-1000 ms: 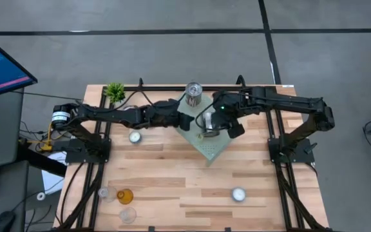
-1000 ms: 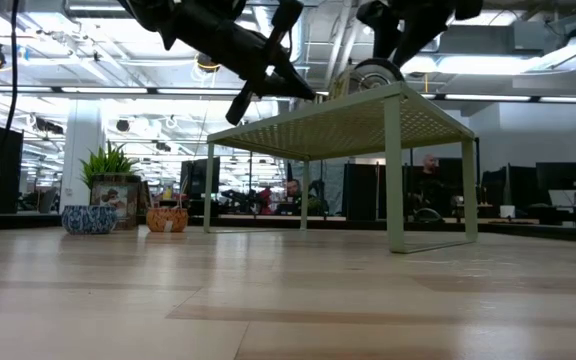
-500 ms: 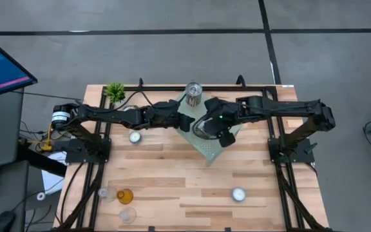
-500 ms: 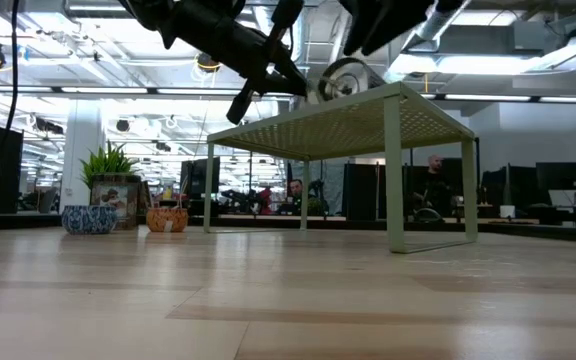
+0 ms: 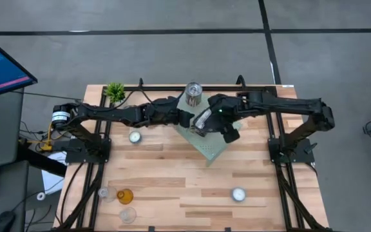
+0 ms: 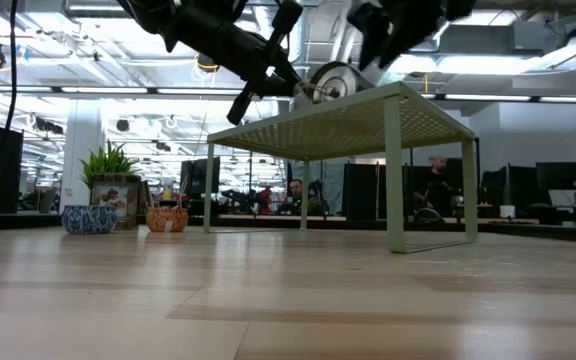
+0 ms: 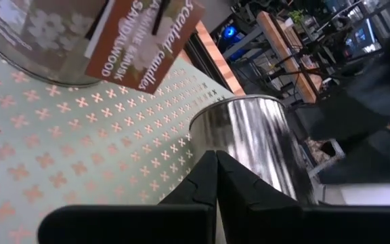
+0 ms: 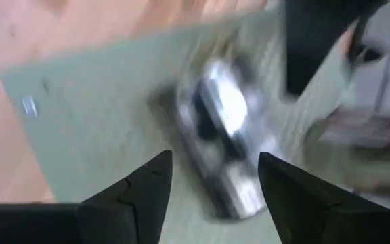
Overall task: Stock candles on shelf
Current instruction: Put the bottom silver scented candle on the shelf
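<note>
The mint-green shelf (image 5: 211, 149) stands mid-table, also shown in the low view (image 6: 368, 120). One silver tin (image 5: 193, 93) stands upright at its far corner, with a brown label in the left wrist view (image 7: 53, 41). A second silver tin (image 5: 201, 122) lies on its side on the shelf top (image 6: 333, 80). My right gripper (image 8: 215, 159) is open and hovers above this tin (image 8: 222, 142), clear of it. My left gripper (image 7: 216, 157) is shut, its tips right at the tin's wall (image 7: 256, 135). My left gripper's shut fingertips (image 6: 296, 88) come slanting down from the table's left side to the lying tin's wall (image 7: 205, 132). I cannot tell whether they touch it. The tin rests with its side on the shelf top.
A white tealight (image 5: 134, 136) lies left of the shelf and a round silver candle (image 5: 238, 193) near the front right. Small glass holders, one amber (image 5: 125, 195), stand at the front left. A green plant (image 5: 115, 91) stands at the far left corner.
The second tin shifted a little across the shelf top toward the table's left, turning. My right gripper has stayed part open, shifting slightly to the left. The tin now lies on its side by my left gripper's tips.
</note>
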`<state>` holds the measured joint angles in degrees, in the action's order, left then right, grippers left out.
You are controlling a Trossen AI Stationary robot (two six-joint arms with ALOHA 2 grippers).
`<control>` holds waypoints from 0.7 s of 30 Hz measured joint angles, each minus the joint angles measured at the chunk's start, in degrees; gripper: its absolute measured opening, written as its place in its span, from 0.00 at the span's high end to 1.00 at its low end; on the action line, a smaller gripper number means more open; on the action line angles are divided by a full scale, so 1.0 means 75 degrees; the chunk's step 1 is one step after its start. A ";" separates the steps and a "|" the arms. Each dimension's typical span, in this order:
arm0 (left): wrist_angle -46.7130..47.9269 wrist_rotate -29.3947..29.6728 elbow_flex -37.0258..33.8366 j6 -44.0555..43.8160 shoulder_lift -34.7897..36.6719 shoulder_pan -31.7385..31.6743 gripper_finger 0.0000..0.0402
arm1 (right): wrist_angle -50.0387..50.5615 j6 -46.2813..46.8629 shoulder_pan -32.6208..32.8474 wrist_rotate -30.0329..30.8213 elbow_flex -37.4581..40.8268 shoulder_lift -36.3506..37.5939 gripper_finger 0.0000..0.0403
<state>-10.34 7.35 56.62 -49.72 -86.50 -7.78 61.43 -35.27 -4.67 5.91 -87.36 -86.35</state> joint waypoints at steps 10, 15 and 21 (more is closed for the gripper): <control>-0.0610 -0.0707 0.0015 0.0198 -0.0283 -0.0126 1.00 | 0.0293 -0.0262 -0.0272 0.0266 -0.0594 -0.0712 0.50; -0.1007 -0.1014 0.0009 0.0185 -0.0561 -0.0126 1.00 | 0.0495 -0.0271 -0.0264 0.0324 -0.0687 -0.0853 0.53; -0.1013 -0.1161 -0.0003 0.0202 -0.0439 -0.0123 1.00 | 0.0408 -0.0325 -0.0086 0.0332 -0.0640 -0.0720 0.53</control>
<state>-17.94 -1.36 56.60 -48.21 -89.79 -8.71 64.49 -37.71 -5.31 8.40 -92.16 -91.75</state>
